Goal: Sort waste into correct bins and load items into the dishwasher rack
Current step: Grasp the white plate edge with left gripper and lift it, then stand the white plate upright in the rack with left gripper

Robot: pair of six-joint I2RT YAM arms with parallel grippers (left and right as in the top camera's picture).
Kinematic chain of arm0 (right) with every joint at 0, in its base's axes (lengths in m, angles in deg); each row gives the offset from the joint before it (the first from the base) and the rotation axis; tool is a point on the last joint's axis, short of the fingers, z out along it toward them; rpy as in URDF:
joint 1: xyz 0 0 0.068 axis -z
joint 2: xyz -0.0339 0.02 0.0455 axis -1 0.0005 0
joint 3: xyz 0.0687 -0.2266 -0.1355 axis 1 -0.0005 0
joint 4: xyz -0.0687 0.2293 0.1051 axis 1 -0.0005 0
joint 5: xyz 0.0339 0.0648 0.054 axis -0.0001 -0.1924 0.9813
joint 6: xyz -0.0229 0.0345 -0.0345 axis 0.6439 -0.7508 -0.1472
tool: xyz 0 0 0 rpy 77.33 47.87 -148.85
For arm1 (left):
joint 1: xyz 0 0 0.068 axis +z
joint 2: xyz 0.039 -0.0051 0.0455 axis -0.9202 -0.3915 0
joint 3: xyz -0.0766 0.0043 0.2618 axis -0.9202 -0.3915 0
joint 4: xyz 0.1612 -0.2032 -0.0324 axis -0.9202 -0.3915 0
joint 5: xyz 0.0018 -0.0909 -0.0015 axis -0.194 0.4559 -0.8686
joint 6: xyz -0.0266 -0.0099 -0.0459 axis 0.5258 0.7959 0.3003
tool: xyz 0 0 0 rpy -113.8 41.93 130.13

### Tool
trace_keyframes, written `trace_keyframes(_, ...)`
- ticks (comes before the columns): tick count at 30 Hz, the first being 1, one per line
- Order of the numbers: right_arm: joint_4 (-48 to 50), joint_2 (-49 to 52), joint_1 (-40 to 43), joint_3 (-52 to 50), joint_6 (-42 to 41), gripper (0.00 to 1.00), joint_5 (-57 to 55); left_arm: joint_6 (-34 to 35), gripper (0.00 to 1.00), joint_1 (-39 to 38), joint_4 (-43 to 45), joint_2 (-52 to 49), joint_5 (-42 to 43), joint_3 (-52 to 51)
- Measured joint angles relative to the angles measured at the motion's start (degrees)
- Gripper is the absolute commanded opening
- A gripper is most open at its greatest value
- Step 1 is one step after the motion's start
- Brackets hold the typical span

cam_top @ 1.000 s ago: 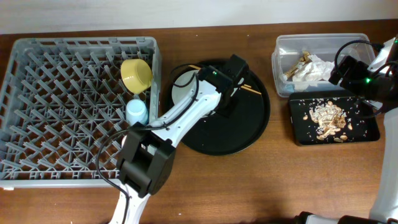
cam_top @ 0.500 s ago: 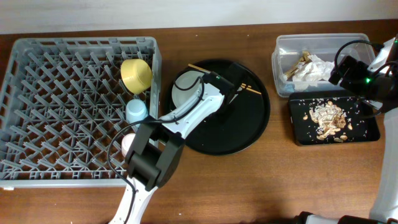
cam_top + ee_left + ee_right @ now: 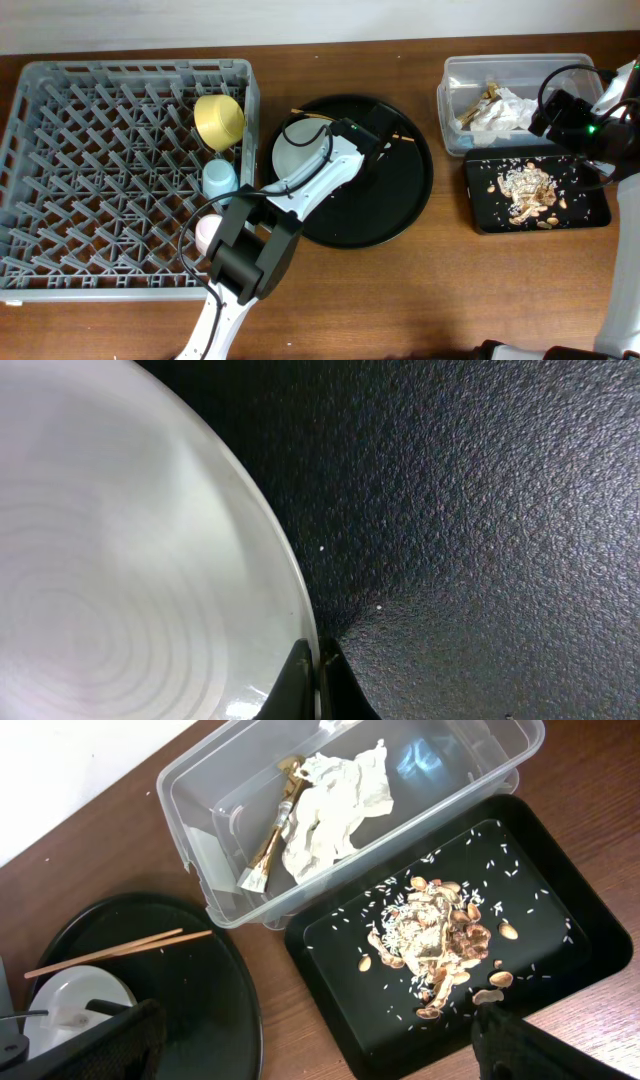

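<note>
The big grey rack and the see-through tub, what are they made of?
The rack looks like matte grey moulded plastic, with stiff pegs in a grid. The tub looks like clear glossy plastic: crumpled napkins show through its walls.

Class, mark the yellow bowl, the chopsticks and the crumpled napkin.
yellow bowl point(image 3: 219, 120), overhead view, middle of its side.
chopsticks point(image 3: 112, 952), right wrist view, mid-length of the pair.
crumpled napkin point(image 3: 335, 805), right wrist view, its centre.

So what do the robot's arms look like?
The left arm has white links, black joints and a thin black cable looped alongside. The right arm is mostly black with a white upper link, its own looping black cable and a small green light.
</note>
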Motion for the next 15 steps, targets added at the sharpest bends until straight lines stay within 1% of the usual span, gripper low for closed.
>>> trace_keyframes(2, 0.0, 0.0, 0.0, 0.0, 0.0, 0.98, 0.0, 0.0, 0.0, 0.0, -1.01, 0.0, 0.0, 0.17)
trace_keyframes(5, -0.02, 0.0, 0.0, 0.0, 0.02, 0.98, 0.0, 0.02, 0.0, 0.0, -6.29, 0.0, 0.13, 1.66)
trace_keyframes(8, 0.02, 0.0, 0.0, 0.0, 0.0, 0.98, 0.0, 0.11, 0.0, 0.07, -11.19, 0.37, 1.29, 6.08)
trace_keyframes(11, 0.0, 0.0, 0.0, 0.0, 0.0, 0.98, 0.0, 0.26, 0.0, 0.0, -14.73, 3.89, 3.34, 11.96)
trace_keyframes(15, 0.02, 0.0, 0.0, 0.0, -0.02, 0.98, 0.0, 0.28, 0.0, 0.37, -17.64, 9.86, 5.11, 17.11)
